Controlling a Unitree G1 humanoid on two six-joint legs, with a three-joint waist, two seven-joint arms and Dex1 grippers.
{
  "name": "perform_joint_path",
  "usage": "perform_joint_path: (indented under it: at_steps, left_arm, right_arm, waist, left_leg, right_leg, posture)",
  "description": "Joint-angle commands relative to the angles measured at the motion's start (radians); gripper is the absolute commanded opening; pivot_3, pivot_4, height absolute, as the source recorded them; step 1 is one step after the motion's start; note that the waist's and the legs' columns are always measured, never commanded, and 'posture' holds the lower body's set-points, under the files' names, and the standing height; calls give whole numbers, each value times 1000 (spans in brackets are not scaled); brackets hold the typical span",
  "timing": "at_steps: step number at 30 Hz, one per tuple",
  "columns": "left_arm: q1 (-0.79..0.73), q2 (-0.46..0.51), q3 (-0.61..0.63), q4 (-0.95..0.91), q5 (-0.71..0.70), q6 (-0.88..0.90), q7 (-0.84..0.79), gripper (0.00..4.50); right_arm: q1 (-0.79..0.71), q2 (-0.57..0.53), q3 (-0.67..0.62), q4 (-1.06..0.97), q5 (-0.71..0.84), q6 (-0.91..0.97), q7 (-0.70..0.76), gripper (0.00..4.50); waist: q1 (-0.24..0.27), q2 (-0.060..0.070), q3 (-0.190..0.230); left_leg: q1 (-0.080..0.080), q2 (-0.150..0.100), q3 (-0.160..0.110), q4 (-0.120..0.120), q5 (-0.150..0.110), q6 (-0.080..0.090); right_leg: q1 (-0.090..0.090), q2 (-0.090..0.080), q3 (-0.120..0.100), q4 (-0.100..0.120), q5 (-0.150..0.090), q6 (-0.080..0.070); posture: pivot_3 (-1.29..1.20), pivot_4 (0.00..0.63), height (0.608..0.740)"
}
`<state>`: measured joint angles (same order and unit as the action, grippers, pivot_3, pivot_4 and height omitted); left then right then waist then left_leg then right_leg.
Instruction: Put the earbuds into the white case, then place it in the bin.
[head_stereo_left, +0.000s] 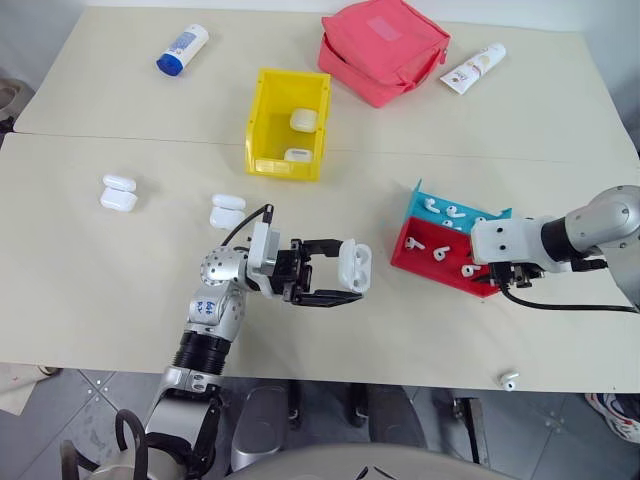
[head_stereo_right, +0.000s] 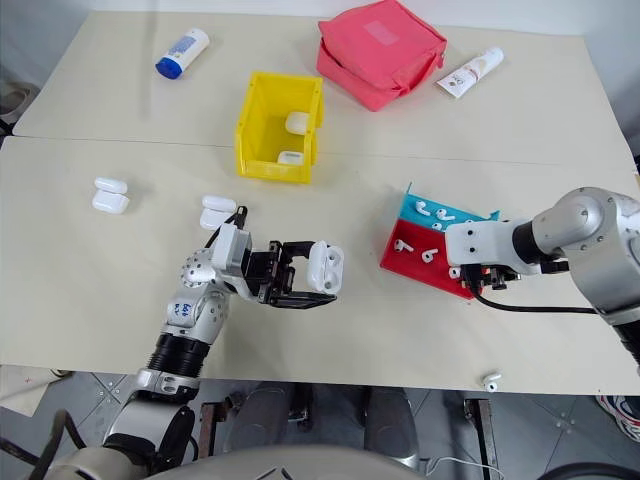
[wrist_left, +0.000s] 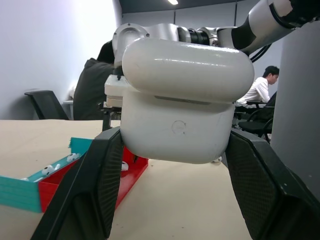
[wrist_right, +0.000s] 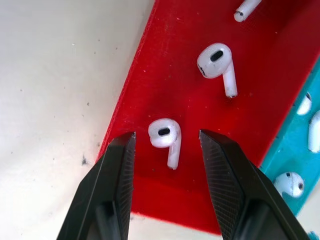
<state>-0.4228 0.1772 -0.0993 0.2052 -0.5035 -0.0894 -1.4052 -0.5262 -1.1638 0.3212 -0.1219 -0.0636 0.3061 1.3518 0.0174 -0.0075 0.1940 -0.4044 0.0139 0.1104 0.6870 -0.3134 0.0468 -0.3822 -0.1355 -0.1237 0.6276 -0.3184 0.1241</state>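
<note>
A lone glossy white stemmed earbud (head_stereo_left: 509, 379) is lying nearest my view, at the table's (head_stereo_left: 90, 300) front edge, apart from everything else. I am holding the left gripper (head_stereo_left: 345, 281) clenched on a small glossy white rounded-pebble case (head_stereo_left: 355, 267) with its lid open, lifted above the table and pointed toward the right side. My right gripper (wrist_right: 167, 145) is hanging fingers-down over the low red plastic tray (wrist_right: 165, 90) — its two black fingers (wrist_right: 117, 165) standing parted on either side of one white earbud (wrist_right: 166, 136), not yet touching it. That earbud is lying directly between the fingertips, bulb away from the wrist and stem running back toward it, roughly parallel with the fingers, so I judge a straight descent and squeeze should catch it across its narrow width. A second earbud (wrist_right: 218, 62) is lying further up the red tray, and more are sitting in the teal tray (head_stereo_left: 450, 208) touching it behind. The right arm is plainly the nearer one for the pick — the left is only presenting the case. The bright yellow open-top plastic bin (head_stereo_left: 288, 125) is sitting well beyond, already holding two closed cases, with further cases on the table to the left.
</note>
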Motion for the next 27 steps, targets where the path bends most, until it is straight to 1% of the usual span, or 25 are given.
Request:
perform_joint_path:
  at_steps: [1,20,21,22,27]
  left_arm:
    - [11,2,-8,-42,-12,0,6,2729]
    - [27,4,-7,-61,-8,-1,31,2729]
    - [28,4,-7,-62,-8,-1,33,2729]
    - [28,4,-7,-62,-8,-2,34,2729]
    - [29,6,-6,-62,-8,-3,38,2729]
  right_arm:
    - [-18,9,-2,8,-29,-18,17,2118]
    - [-24,51,10,36,-82,-24,44,2118]
    - [-25,52,10,39,-85,-25,44,1726]
    - [-27,56,11,43,-88,-27,43,1532]
    - [-37,67,11,53,-96,-31,43,1532]
  waist:
    - [0,0,0]
    - [0,0,0]
    - [0,0,0]
    - [0,0,0]
    - [0,0,0]
  left_leg:
    - [0,0,0,0,0,0]
    - [0,0,-5,2,0,0]
    - [0,0,-5,2,0,0]
    - [0,0,-6,2,0,0]
    - [0,0,-6,3,0,0]
  right_leg:
    - [0,0,0,0,0,0]
    - [5,0,-5,-2,0,0]
    - [5,0,-6,-2,0,0]
    - [5,0,-6,-2,0,0]
    - [6,0,-6,-1,0,0]
  posture:
    - [0,150,740]
    - [0,150,740]
    - [0,150,740]
    - [0,150,740]
    - [0,150,740]
